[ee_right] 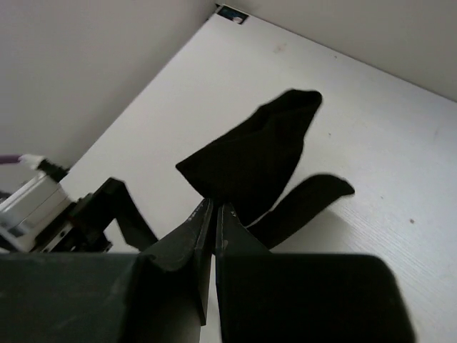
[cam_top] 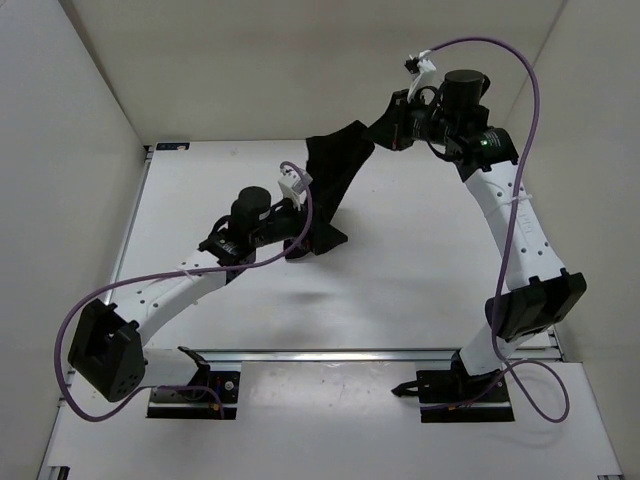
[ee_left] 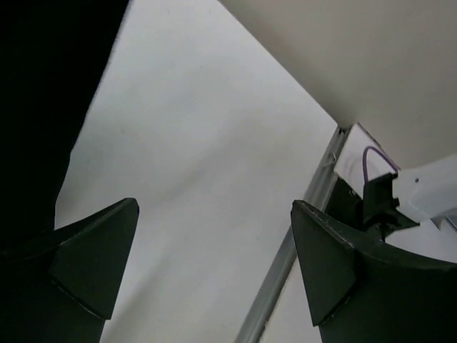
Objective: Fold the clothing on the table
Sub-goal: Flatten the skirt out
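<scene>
- I see the clothing [cam_top: 335, 175] as a plain black strip lifted off the table [cam_top: 420, 270]. Its low end rests near the middle of the top and its high end climbs toward 1 o'clock.
- My left gripper [ee_left: 214, 207] sits at that low end. Its claw is spread wide with nothing between the fingers [ee_left: 93, 250], and the cloth is a dark mass at its 9 o'clock.
- My right gripper [ee_right: 214, 207] has its claw pressed together, pinching the garment's upper edge. The fabric hangs beyond it in a loose lobe with a second flap below.
- Bare tabletop lies from 3 to 6 o'clock of the garment. The enclosure walls [cam_top: 60, 120] close in at 9, 12 and 3 o'clock.
- The cloth is matte, soft and floppy. The table is smooth and white, with an aluminium rail [ee_left: 285, 271] and a blue corner mark [ee_right: 232, 14].
</scene>
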{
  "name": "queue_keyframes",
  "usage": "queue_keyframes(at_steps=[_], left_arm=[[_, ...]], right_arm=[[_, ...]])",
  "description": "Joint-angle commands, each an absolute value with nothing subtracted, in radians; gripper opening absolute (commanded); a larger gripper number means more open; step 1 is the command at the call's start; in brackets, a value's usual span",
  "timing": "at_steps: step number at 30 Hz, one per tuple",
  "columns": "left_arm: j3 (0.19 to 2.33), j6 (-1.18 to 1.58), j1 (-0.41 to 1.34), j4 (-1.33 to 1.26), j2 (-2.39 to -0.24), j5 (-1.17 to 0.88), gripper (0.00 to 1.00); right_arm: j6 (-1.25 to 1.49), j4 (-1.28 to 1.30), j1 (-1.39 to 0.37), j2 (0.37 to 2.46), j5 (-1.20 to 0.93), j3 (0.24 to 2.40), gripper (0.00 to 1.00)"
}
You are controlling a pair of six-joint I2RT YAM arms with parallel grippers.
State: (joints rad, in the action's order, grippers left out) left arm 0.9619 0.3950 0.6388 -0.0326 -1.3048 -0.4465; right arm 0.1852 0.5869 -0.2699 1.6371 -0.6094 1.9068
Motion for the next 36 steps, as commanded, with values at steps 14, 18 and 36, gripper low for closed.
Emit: queue_keyframes(at_steps=[14,18,36], left_arm=[[0.762,0.370,0.400,-0.340,-1.264,-0.331,0.99],[0.744,0.406,0.423,-0.391,-1.406,-0.386,0.99],[1.129,0.382,0.590,-0.453,-1.922,-0.652,0.95]], right_arm=[[0.140,0.606,-0.285,1.480,-0.715,1.583,0.01],[0.150,0.600,-0.281,1.445,-0.712,1.464,0.00],[0.186,0.732,-0.002,1.042,-0.608,0.798,0.00]])
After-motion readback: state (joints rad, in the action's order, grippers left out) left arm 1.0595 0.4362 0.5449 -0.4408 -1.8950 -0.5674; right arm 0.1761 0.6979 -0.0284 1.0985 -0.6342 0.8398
